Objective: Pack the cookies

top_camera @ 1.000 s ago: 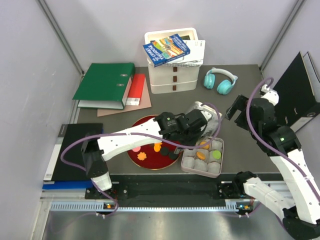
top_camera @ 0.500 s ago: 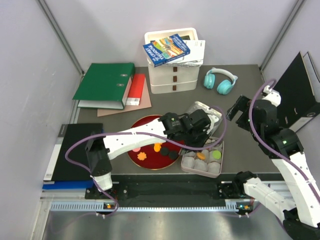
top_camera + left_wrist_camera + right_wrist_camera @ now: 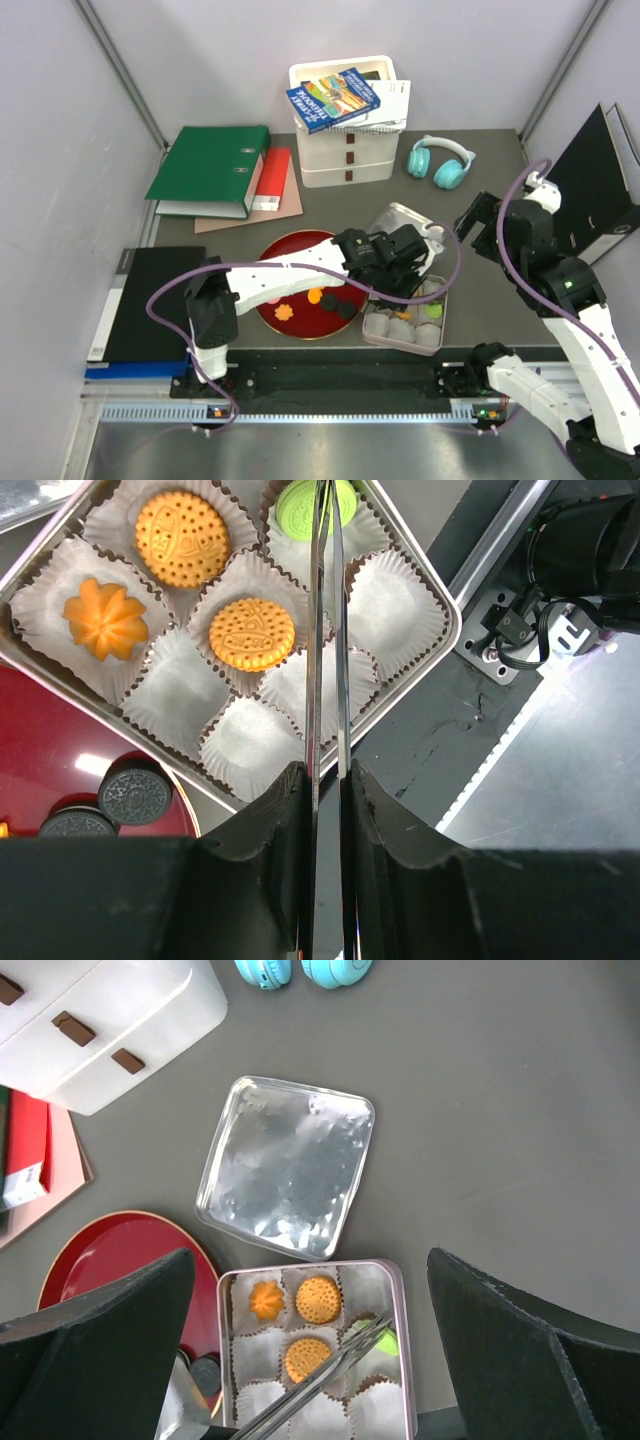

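**Tweezers over the tin, leftover cookies back on the plate**

We've got the left gripper [image 3: 320,780] clamped on long steel tweezers [image 3: 325,630]. Their blades are almost together and run lengthwise across the tin [image 3: 455,630], with the tips at the green cookie [image 3: 295,500]; we can't tell if they're pinching it. The unpacked dark cookies [image 3: 135,792] sit on the red plate [image 3: 40,740], back and left of the tips, so the left arm's nearer. The right gripper [image 3: 308,1256] hangs above, spread wide and empty. The blue book [image 3: 333,98] has cover text too small to read.
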Robot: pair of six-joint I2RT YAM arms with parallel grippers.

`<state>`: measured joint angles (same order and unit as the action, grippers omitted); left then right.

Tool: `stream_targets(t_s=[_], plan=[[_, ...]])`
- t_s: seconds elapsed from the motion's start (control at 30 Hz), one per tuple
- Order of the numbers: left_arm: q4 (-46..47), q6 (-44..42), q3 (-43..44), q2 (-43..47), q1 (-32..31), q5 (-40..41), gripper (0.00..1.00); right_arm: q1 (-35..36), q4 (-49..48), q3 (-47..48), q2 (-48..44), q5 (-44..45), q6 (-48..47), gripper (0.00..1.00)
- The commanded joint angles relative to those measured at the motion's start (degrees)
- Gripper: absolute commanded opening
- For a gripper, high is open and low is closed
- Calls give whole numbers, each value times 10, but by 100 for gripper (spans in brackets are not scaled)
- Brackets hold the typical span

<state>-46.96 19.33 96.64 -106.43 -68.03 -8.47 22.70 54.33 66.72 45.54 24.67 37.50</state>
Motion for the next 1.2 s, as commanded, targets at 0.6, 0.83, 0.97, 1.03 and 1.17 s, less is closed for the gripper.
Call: stream_targets(t_s=[0.6, 0.83, 0.97, 1.03, 1.17], plan=[[-46, -3, -8, 23, -3, 16, 21, -3, -19, -10, -3, -1, -7, 99], [-9, 9, -8, 51, 0, 64, 22, -3, -22, -14, -7, -7, -4, 99], [2, 8, 25, 30, 1, 60, 22, -3, -19, -13, -9, -7, -3, 99], [2, 8, 38, 13, 1, 50, 22, -3, -18, -12, -11, -7, -3, 99], [2, 4, 42, -6, 1, 36, 22, -3, -12, -10, -13, -3, -4, 99]])
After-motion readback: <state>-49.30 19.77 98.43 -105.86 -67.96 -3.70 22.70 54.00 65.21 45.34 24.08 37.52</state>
